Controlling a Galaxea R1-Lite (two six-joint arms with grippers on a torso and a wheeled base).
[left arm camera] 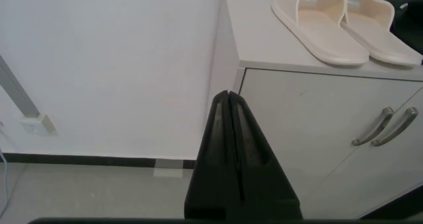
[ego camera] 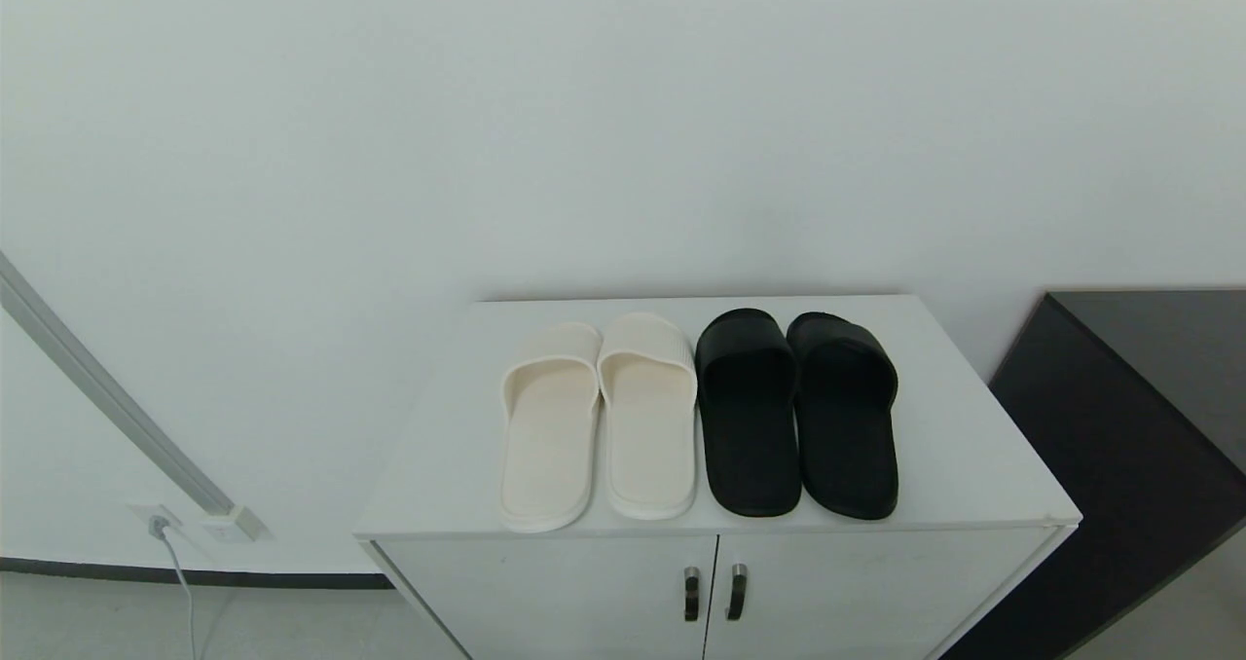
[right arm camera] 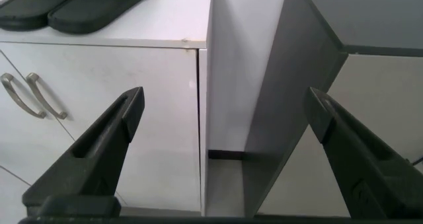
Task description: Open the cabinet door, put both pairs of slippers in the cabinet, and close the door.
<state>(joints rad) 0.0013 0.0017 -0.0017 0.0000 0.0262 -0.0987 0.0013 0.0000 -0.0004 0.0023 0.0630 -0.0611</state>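
Upright door handles (ego camera: 737, 592) sit bottom centre on the shut cabinet (ego camera: 954, 446), white slippers (ego camera: 596, 421) and black slippers (ego camera: 798, 417) lying lengthwise on top; the right gripper (right arm camera: 226, 98), spread wide, looks readier than the pressed-together left gripper (left arm camera: 229, 102).

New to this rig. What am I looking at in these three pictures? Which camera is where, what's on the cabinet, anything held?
It is a wheeled robot with two arms, each ending in a two-finger gripper. One picture is from its head camera, looking down at a white cabinet. The other two are from wrist cameras, each looking along its own gripper. On the cabinet top lie white slippers and, to their right, black slippers. The doors are closed, with handles side by side at the middle. The left gripper is shut and empty; the right gripper is open. Nothing is held.
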